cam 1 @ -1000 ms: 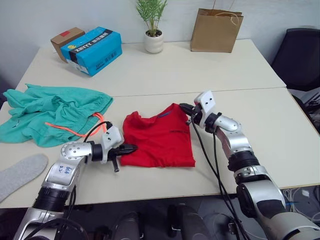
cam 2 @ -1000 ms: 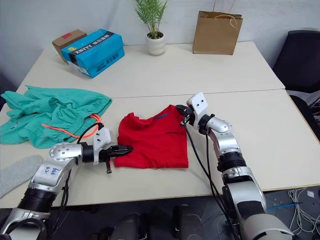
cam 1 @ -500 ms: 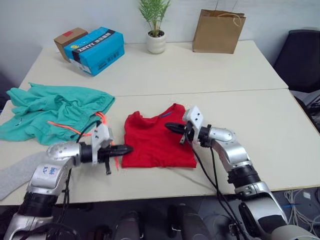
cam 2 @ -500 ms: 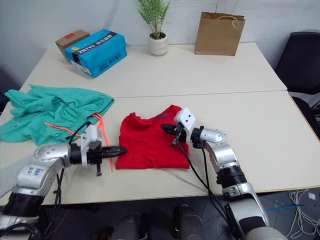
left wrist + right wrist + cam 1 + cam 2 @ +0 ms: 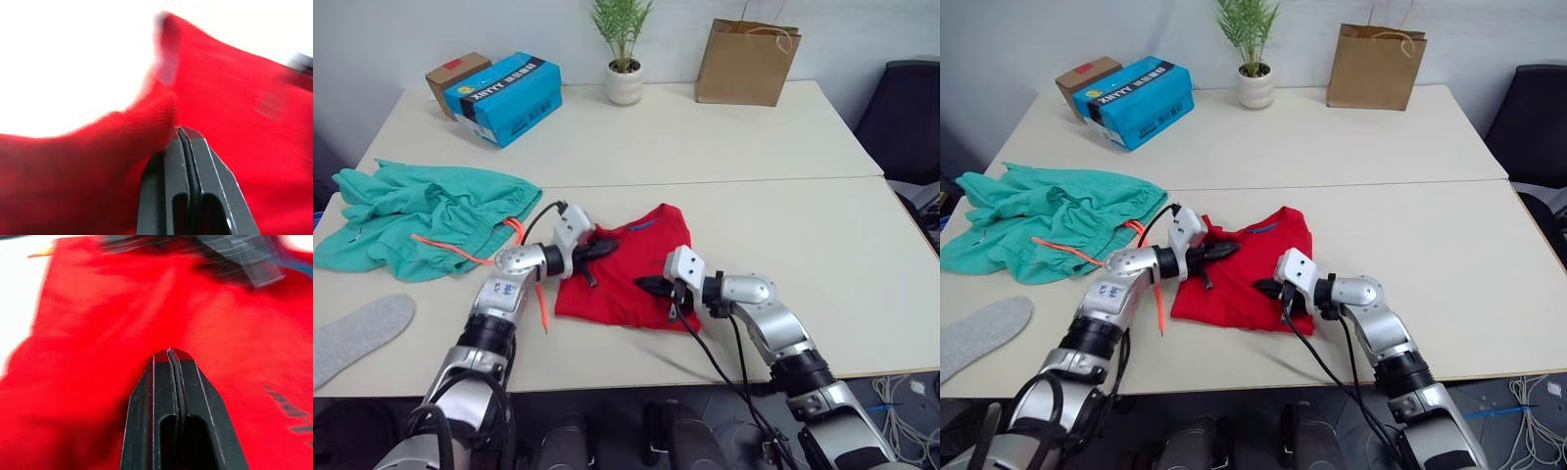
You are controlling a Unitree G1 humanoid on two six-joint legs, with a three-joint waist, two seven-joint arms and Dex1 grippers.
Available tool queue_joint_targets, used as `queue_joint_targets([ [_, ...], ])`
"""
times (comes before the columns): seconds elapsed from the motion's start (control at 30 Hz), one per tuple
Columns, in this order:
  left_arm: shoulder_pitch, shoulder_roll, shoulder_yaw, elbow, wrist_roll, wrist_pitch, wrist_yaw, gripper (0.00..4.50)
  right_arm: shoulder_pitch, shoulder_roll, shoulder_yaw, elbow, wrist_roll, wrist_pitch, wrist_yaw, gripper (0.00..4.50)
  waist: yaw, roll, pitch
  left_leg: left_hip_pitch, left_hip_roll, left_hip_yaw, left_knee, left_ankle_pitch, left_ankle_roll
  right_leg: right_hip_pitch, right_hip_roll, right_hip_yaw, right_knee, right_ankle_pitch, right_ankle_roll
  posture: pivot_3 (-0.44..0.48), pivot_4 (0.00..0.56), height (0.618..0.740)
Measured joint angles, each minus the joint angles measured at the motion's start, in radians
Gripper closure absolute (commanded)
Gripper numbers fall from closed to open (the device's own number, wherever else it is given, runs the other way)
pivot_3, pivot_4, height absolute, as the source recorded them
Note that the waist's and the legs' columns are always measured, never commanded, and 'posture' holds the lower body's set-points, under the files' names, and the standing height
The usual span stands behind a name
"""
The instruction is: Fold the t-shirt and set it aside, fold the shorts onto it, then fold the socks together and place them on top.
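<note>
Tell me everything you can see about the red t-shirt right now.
The t-shirt is bright red soft cotton, with a blue inner neck band, lying folded into a rough rectangle near the table's front edge, right of the shorts. The left pincer rests, fingers shut, at its upper left corner; the right pincer, also shut, lies on its lower middle.

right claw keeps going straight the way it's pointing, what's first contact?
Probably the t-shirt it lies over: the right claw points toward the robot's left across the red cloth. Further along sits the left claw, though height above the fabric is hard to judge.
</note>
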Motion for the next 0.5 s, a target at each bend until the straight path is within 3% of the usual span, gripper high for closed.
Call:
queue_joint_targets([
  [0.23, -0.047, -0.007, 0.052, 0.134, 0.030, -0.106, 0.089, 4.46, 0.059, -0.054, -0.005, -0.071, 0.043, 0.007, 0.050, 4.50, -0.003, 0.000, 0.000, 0.000, 0.001, 0.001, -0.001, 0.000, -0.001, 0.000, 0.000, -0.001, -0.001, 0.000, 0.000, 0.000, 0.150, 0.740],
  [0.5, 0.175, 0.131, 0.069, -0.298, -0.146, -0.030, -0.245, 4.46, 0.034, -0.050, -0.100, -0.096, 0.143, 0.103, 0.034, 4.50, -0.003, -0.001, 0.000, 0.000, 0.001, 0.001, 0.000, 0.001, -0.002, -0.001, 0.000, 0.000, 0.000, 0.000, 0.000, 0.000, 0.150, 0.740],
])
